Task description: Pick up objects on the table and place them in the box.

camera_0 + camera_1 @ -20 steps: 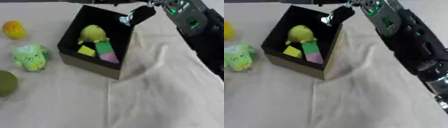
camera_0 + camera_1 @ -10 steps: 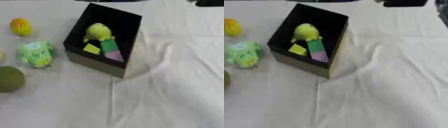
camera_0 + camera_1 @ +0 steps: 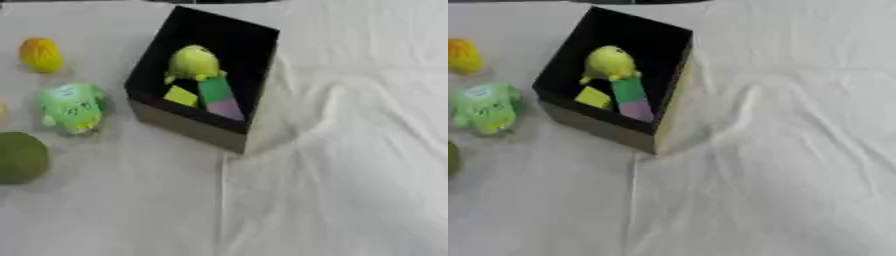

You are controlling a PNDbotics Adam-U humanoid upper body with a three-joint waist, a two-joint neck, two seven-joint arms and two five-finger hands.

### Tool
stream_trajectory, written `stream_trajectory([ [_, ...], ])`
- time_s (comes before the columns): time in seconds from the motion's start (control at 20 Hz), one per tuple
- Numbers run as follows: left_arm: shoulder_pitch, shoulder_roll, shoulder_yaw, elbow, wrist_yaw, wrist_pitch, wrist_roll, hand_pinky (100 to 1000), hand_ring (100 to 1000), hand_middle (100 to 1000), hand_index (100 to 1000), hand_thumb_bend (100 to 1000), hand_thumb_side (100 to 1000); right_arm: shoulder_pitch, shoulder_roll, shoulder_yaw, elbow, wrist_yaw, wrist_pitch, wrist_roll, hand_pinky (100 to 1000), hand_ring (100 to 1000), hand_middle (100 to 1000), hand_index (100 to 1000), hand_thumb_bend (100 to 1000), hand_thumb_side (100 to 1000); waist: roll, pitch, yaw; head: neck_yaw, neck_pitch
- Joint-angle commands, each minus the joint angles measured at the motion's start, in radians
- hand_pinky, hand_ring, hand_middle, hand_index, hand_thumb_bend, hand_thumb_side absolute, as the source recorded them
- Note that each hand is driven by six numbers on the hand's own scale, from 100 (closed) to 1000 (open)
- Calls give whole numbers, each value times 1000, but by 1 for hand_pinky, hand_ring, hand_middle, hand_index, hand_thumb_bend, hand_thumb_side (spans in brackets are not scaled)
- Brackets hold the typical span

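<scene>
Neither hand in view, right arm withdrawn; box (image 3: pixel 149 117) contents unchanged

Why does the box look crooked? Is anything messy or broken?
The black box sits turned at an angle on the white cloth, which is wrinkled to its right. Nothing looks spilled or broken. A yellow toy, a green toy and a dark green ball lie outside, left of the box.

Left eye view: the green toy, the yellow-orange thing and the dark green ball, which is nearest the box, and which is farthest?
1. Green toy, just left of the box.
2. Yellow-orange thing, far left, further back.
3. Dark green ball, at the left edge, nearer the robot.
</scene>
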Motion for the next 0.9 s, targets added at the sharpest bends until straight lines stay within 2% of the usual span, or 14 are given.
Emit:
stream_trajectory([
  [0.05, -23, 46, -2, -14, -6, 14, -91, 889, 862, 823, 918, 454, 543, 6, -45, -22, -15, -3, -7, -17, 837, 835, 679, 792, 100, 673, 14, -43, 0, 29, 8],
  [0.4, -32, 50, -14, -14, 9, 17, -218, 898, 873, 839, 919, 476, 527, 23, -41, -20, -15, 5, 1, -13, 837, 835, 679, 791, 100, 670, 18, -54, 0, 85, 9],
  [0.7, -6, 78, -33, -14, -2, 0, -338, 908, 880, 847, 906, 538, 460, 29, -37, -15, -15, 11, 13, -11, 837, 832, 675, 789, 100, 674, 20, -53, 0, 77, 6],
  [0.85, 28, 96, -32, -14, -10, 1, -386, 909, 881, 845, 905, 545, 484, 34, -38, -13, -15, 16, 17, -11, 837, 831, 673, 789, 100, 656, 22, -51, 0, 63, 5],
  [0.9, 45, 106, -31, -14, -6, 3, -399, 909, 881, 848, 909, 551, 487, 37, -39, -13, -15, 19, 18, -12, 837, 831, 673, 789, 100, 678, 23, -50, 0, 57, 5],
])
